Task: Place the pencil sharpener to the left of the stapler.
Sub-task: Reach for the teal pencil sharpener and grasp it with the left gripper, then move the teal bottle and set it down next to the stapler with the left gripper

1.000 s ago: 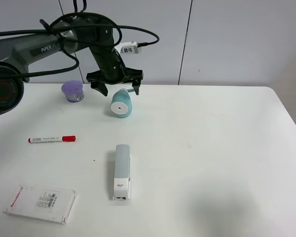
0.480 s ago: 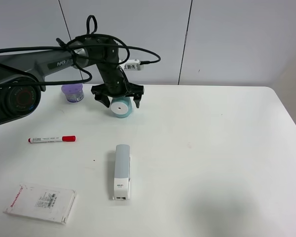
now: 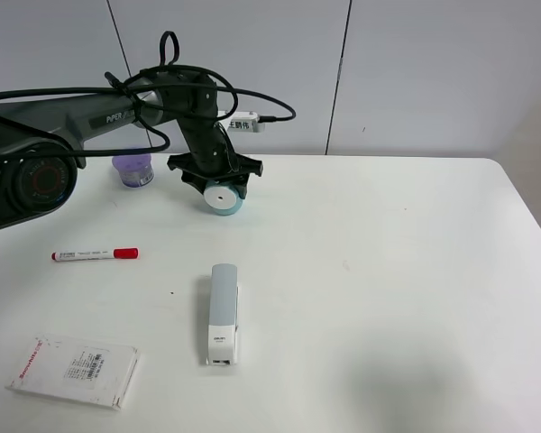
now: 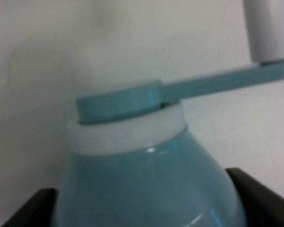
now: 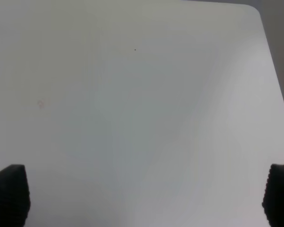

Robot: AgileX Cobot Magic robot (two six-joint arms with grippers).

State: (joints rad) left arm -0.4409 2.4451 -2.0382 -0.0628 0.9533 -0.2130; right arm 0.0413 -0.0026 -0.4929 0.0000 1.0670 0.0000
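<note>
- The pencil sharpener (image 3: 223,196) lay on its side at the far side of the table (image 3: 388,271), white round face toward the camera, well behind the stapler (image 3: 223,311) and about in line with it.
- In the left wrist view I saw its teal barrel (image 4: 146,184), white collar and crank (image 4: 227,80) up close, a bit blurred.
- The left gripper (image 3: 216,178) was down over it, jaws narrow, one pad touching each side of the barrel, so it was gripping the sharpener, which was still on the table.
- A purple pot (image 3: 132,168) stood just left of that arm.
- A red-capped marker (image 3: 95,254) lay left of the stapler, with a white packet (image 3: 74,371) at the near left corner.
- The right gripper (image 5: 144,196) hung wide open over bare tabletop, holding nothing.
</note>
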